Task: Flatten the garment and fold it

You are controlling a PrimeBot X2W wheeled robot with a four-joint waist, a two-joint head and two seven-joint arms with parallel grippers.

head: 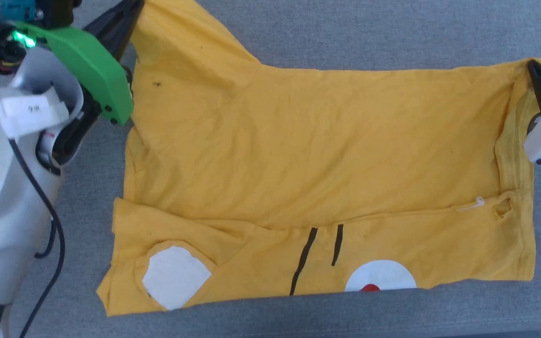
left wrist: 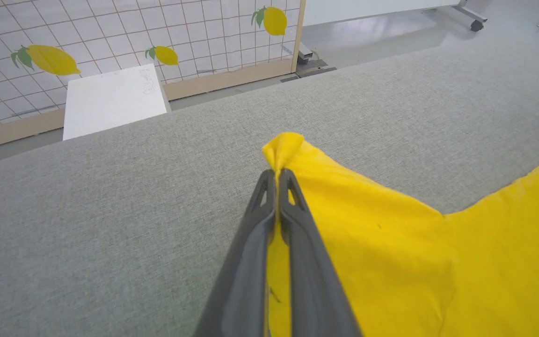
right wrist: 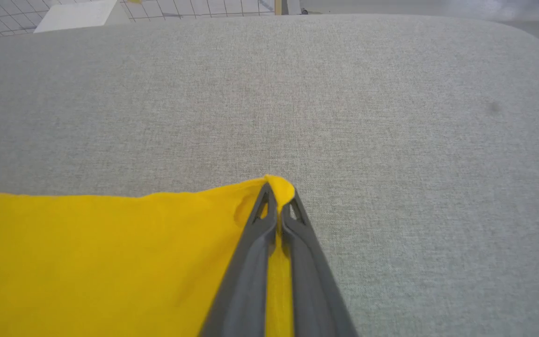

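Left hand (left wrist: 277, 174) pinches garment (head: 298, 155) — face print (head: 320, 256) half-hidden.

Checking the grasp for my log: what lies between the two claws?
In the head view the garment spans from left claw to right claw; the wrist views show each shut on its edge.

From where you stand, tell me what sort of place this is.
Probably a robot test room staged as a home: a mustard-yellow T-shirt on a grey fabric-covered table, a tile-pattern backdrop with lemon decals, and a wheeled stand on bare floor.
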